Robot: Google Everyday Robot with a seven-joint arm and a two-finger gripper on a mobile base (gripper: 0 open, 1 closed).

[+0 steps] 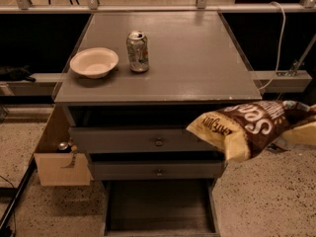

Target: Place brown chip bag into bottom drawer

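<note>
The brown chip bag hangs in the air in front of the cabinet's right corner, level with the top drawer, its pale yellow end pointing left. My gripper is at the right edge of the view, largely hidden behind the bag's far end, and is shut on it. The bottom drawer is pulled out below, a wide shallow tray with a dark floor, lying down and to the left of the bag.
A white bowl and a silver soda can stand on the grey cabinet top. Two knobbed upper drawers are slightly ajar. A cardboard box sits at the cabinet's left. A white cable hangs at the right.
</note>
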